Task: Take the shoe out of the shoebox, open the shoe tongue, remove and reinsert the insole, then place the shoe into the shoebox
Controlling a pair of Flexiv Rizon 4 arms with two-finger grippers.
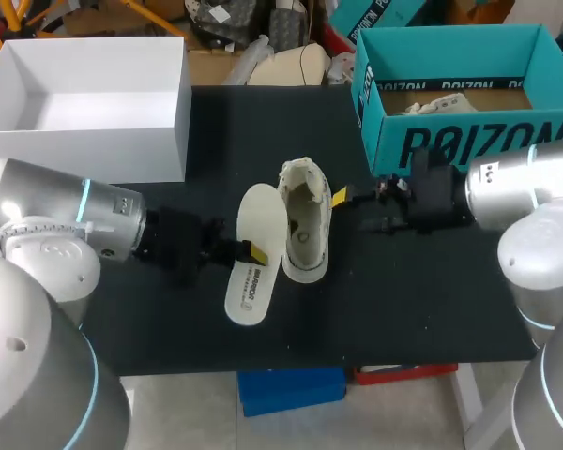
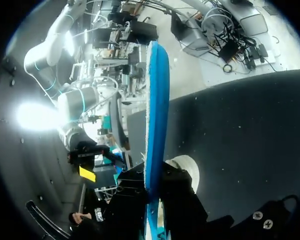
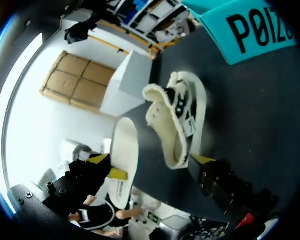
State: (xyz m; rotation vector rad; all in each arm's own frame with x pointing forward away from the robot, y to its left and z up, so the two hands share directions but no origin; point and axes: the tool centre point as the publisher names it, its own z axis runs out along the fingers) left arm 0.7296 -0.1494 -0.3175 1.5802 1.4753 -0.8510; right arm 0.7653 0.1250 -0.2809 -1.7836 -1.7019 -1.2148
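Holding insole (image 1: pixel 253 274) clamped in L gripper (image 1: pixel 247 251) at frame centre, just frame-left of shoe (image 1: pixel 305 225); R gripper (image 1: pixel 342 196) beside shoe, open and empty; step looks like reinsert, next needs insole tip fed into shoe opening.

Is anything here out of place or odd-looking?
Only the insole, which is out of the shoe: the left gripper holds it beside the shoe, on the side away from the shoebox. The shoe stands on the table outside the shoebox, its opening pulled wide. Nothing looks spilled or damaged.
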